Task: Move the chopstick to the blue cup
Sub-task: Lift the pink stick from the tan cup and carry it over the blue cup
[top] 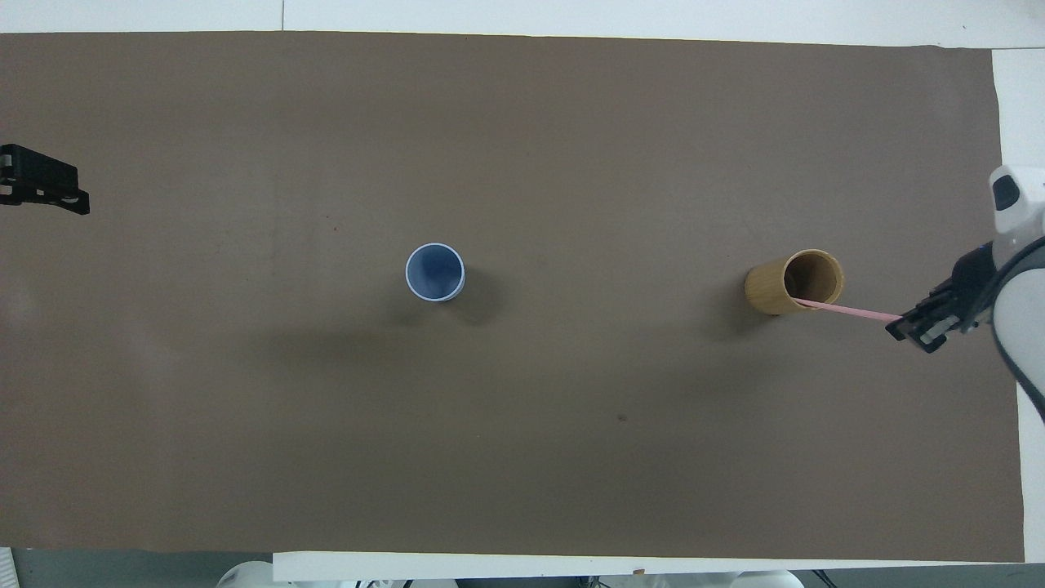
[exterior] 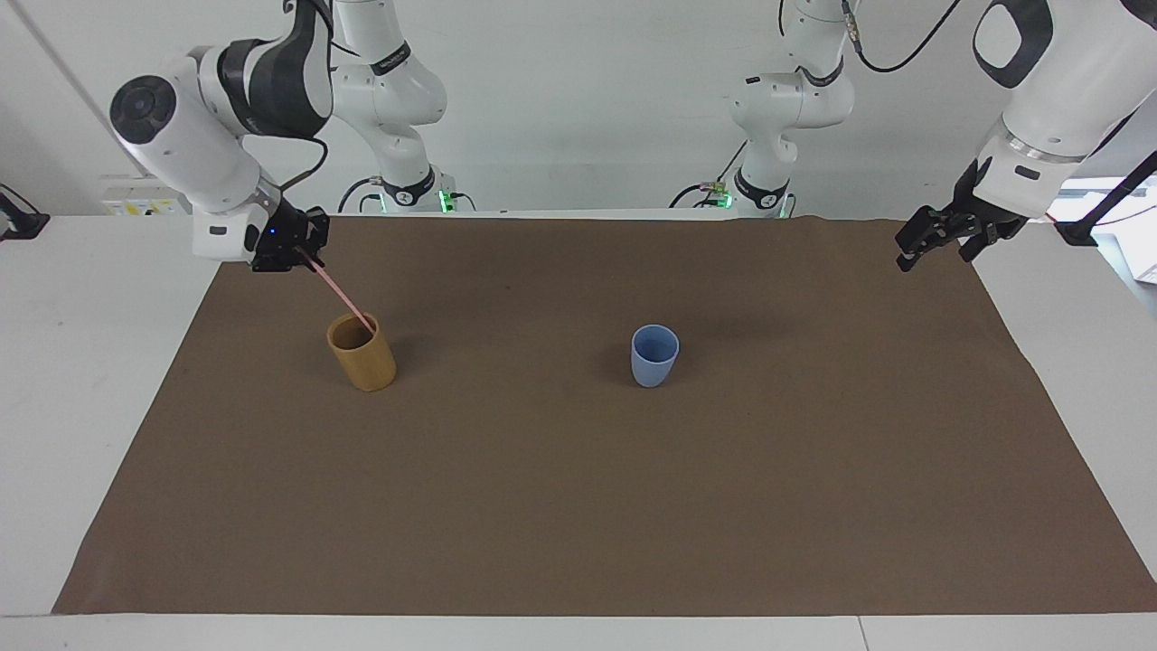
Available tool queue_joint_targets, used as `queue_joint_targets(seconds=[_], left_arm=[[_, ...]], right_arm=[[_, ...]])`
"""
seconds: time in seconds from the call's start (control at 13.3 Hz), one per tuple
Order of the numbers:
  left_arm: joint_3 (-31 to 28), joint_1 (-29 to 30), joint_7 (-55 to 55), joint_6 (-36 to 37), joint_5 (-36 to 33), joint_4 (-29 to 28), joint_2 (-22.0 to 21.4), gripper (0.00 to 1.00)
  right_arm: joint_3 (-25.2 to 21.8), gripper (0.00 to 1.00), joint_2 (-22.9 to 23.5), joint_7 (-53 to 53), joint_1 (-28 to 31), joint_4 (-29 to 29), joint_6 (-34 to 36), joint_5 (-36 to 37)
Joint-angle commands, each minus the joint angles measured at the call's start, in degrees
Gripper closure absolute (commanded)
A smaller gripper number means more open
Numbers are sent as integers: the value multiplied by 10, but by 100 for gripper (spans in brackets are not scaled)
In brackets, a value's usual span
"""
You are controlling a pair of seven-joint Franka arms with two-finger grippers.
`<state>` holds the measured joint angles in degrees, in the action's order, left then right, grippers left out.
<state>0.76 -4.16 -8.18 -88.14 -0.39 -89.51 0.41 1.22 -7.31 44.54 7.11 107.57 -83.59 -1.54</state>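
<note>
chopstick (exterior: 339, 294): I see it pale pink, plain.
blue cup (exterior: 654, 356): light blue, darker blue inside, with a pale rim seen from above.
yellow cup (exterior: 362, 354): mustard yellow outside, brown inside.
cloth (exterior: 578, 506): plain dark brown, no pattern.
surface (exterior: 90, 344): white around the cloth.
right hand (exterior: 291, 248): black, with a small blue light beside it.
left hand (exterior: 935, 237): black.
arms: I see white shells with dark grey joints.
</note>
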Motion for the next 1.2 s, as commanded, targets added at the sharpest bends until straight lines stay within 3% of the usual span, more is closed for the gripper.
queue_joint_targets(seconds=[0.0,0.15,0.3,0.53,0.82,0.97,1.12], left_arm=[[-1,-1,2,9,0,2,-1,0],[-1,-1,2,9,0,2,-1,0],[-1,-1,2,9,0,2,-1,0],[-1,-1,2,10,0,2,-1,0],[-1,-1,2,10,0,2,-1,0],[-1,-1,2,10,0,2,-1,0],[-1,-1,2,9,0,2,-1,0]], right_arm=[[6,100,3,-8,4,-114,113,12],[26,100,5,-63,-7,-171,169,-13],[63,100,6,-200,-47,-191,169,-64],[92,100,17,-431,-169,-175,67,-112],[93,100,78,-557,-261,-186,-39,-135],[93,100,134,-632,-316,-186,-112,-133],[93,100,162,-661,-355,-185,-139,-131]])
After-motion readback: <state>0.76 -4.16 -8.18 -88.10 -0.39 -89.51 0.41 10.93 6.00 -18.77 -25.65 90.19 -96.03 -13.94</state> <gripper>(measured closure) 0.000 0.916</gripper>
